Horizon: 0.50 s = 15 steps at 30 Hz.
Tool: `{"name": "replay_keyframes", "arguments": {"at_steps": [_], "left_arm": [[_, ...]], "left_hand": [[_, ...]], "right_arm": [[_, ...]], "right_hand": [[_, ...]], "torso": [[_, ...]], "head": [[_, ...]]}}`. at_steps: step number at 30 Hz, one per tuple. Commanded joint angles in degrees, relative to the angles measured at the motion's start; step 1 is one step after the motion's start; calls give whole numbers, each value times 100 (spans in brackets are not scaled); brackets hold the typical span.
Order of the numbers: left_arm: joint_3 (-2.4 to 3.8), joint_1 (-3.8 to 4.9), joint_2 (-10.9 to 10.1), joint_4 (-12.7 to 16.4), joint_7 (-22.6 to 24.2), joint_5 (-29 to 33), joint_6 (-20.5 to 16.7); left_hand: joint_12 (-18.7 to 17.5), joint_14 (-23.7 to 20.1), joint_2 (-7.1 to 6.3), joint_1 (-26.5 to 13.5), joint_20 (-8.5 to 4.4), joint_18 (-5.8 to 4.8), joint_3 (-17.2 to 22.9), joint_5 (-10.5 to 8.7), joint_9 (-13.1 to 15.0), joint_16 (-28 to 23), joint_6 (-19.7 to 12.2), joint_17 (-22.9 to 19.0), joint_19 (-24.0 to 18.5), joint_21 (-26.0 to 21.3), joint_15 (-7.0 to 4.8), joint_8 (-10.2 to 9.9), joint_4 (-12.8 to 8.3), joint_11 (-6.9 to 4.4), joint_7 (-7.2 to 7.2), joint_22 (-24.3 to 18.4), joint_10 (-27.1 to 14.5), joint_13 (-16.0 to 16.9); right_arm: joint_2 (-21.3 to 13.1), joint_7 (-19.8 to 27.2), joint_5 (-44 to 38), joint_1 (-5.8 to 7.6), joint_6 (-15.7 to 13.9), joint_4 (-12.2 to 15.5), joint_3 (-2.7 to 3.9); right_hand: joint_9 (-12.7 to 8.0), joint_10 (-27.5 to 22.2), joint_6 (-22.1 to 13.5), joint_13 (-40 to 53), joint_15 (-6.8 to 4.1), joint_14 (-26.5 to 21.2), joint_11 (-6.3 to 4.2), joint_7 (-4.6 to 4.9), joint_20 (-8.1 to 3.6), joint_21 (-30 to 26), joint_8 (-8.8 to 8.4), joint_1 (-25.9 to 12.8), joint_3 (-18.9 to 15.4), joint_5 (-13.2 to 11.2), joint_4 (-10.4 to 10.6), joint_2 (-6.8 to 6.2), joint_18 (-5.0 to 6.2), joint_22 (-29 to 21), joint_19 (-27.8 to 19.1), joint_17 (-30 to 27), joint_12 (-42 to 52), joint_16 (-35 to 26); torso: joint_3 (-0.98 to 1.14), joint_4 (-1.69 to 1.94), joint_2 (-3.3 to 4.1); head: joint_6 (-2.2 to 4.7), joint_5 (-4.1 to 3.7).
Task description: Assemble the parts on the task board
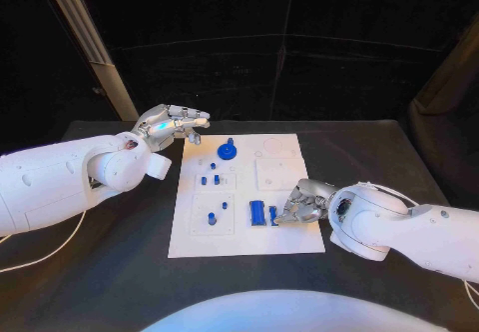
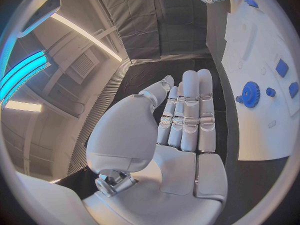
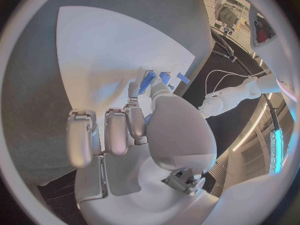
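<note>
At the board's far-left corner: left hand hovers over the worktop, fingers straight and together in its wrist view, holding nothing.
Board: white plate mid-worktop, long side running away from the robot.
Gear: round blue gear stands at the far end of the board, just beside the left hand.
Small parts: little blue pegs stand in the left-hand recesses, spaced apart.
Block: a taller blue block stands near the board's near-right part.
Right hand: right hand hovers above the board's right side, fingers curled onto a thin blue piece just beside the block; it looks pinched, but I cannot tell for sure.
Risk: the piece sits close to the block, so a tilted lift could knock the block over; a shallow pinch may let the piece slip and skid off the board; pressing down could shift the board itself.
Hard to see: the contact between fingertips and piece is covered by the hand; the piece's shape and its target recess are unclear; the pale recesses on the right side barely show.
</note>
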Motion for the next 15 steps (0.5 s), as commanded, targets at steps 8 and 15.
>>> {"name": "replay_keyframes", "arguments": {"at_steps": [8,15], "left_arm": [[4,7,-1,11,21,21,61],[4,7,-5,16,23,21,60]], "left_hand": [[36,-17,41,-37,7,27,-39,-31,7,-26,4,-7,38,-29,7,-28,11,-9,43,-8,-46,8],[36,-17,41,-37,7,27,-39,-31,7,-26,4,-7,38,-29,7,-28,11,-9,43,-8,-46,8]], "right_arm": [[64,136,-6,7,213,-86,0],[143,18,-50,7,235,-182,0]], "right_hand": [[11,-30,-12,135,-2,332,22,20,-14,-22,-32,18,-12,13,-25,32,23,1288,486,111,-20,-37],[20,-27,7,140,-1,334,19,15,-12,-20,-23,22,-10,22,-43,98,23,1291,487,118,-14,-33]], "torso": [[-3,13,9],[-2,6,6]], "head": [[9,-3],[-3,-2]]}}
